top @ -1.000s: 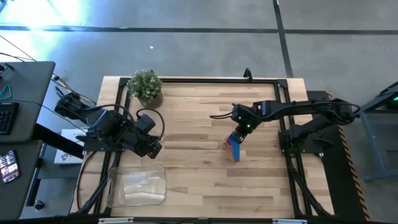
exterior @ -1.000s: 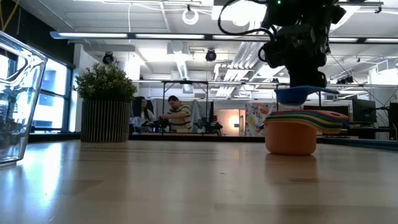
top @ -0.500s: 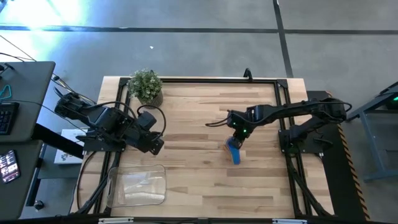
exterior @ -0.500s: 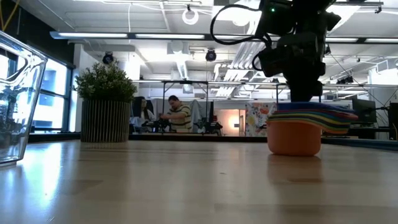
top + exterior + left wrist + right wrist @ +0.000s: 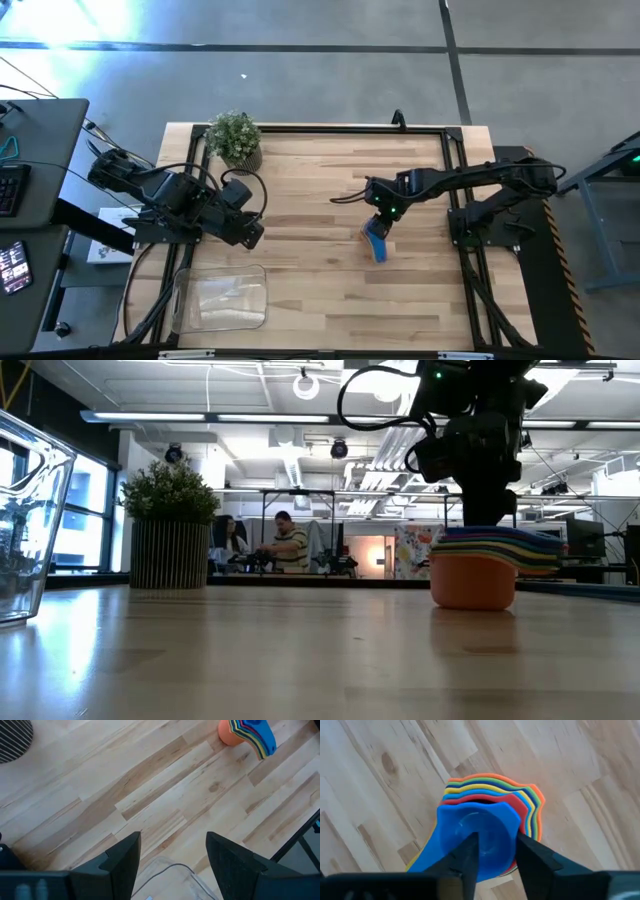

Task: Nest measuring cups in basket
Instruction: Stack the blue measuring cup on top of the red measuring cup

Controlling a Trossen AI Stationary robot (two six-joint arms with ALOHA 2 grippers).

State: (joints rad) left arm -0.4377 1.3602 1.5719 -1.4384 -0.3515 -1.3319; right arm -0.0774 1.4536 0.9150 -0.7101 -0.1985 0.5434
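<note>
Blue top cup under the right hand [image 5: 492, 852], fingers apart either side of its rim wall, not clamped. Nested measuring cups [image 5: 376, 240] right of centre on the bench [image 5: 310, 215], well apart from the basket [image 5: 222, 298] at the near left. Risk: fingers snagging the rim on lifting, tipping the stack. Left hand [image 5: 172, 857] open above the basket.

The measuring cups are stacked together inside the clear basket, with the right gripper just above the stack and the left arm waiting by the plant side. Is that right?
Not quite. The measuring cups are stacked together, but on the bare table, not inside the basket; the high view shows the basket well apart from them. The right gripper is just above the stack, and the left gripper waits on the plant side.
</note>
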